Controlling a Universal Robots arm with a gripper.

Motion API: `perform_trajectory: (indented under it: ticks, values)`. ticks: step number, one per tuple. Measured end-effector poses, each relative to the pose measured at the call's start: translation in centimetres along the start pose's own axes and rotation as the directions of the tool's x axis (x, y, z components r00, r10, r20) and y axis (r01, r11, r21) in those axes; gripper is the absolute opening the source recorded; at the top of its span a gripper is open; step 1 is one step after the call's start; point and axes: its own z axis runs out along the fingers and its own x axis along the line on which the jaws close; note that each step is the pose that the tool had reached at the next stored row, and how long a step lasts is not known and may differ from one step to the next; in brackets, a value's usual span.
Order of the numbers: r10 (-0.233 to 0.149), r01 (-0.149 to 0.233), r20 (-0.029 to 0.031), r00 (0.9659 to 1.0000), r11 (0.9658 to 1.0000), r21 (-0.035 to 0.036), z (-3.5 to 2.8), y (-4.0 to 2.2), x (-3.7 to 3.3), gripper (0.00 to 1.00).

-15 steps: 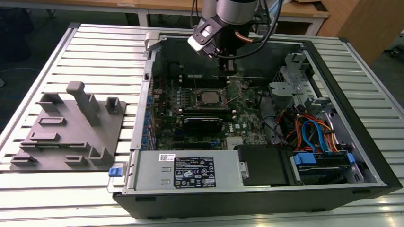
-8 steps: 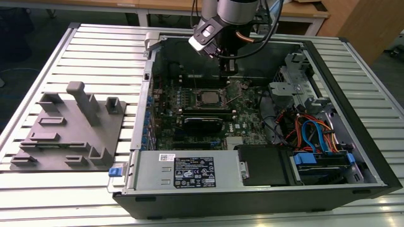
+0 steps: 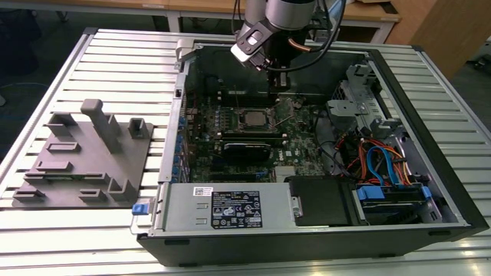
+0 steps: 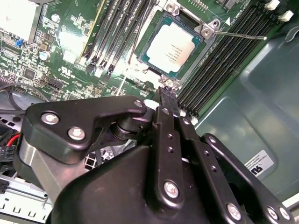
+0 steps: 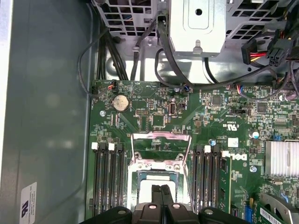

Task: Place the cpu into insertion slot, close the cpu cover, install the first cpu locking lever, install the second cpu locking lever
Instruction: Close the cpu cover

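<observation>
A: Exterior view's left?
B: Grey fixture plate (image 3: pixel 77 172) on slatted table (image 3: pixel 123 63), beside open computer case (image 3: pixel 307 244).
A: Inside?
B: Labelled power supply (image 3: pixel 230 208), blue and orange cables (image 3: pixel 380 164), 1 coin battery (image 5: pixel 121 102), 1 finned heatsink (image 5: pixel 281 157), silver drive cage (image 5: pixel 196 23).

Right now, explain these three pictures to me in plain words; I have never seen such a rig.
The machine is one robot arm with a gripper, a two-fingered clamp. The exterior view looks from off the arm at an open computer case lying on a slatted table, with a grey moulded tray on the exterior view's left. Both wrist views come from cameras riding on the arm, looking at the green circuit board. The cpu, a silver square chip, lies in its insertion slot. The gripper hangs close by it, fingers together, nothing between them.
</observation>
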Motion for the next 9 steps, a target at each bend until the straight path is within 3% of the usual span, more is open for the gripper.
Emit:
perform_trajectory:
  ticks: [9]
  values:
    - [0.000,0.000,0.0000,1.0000,1.0000,0.0000,0.00,0.22,0.00,0.10]
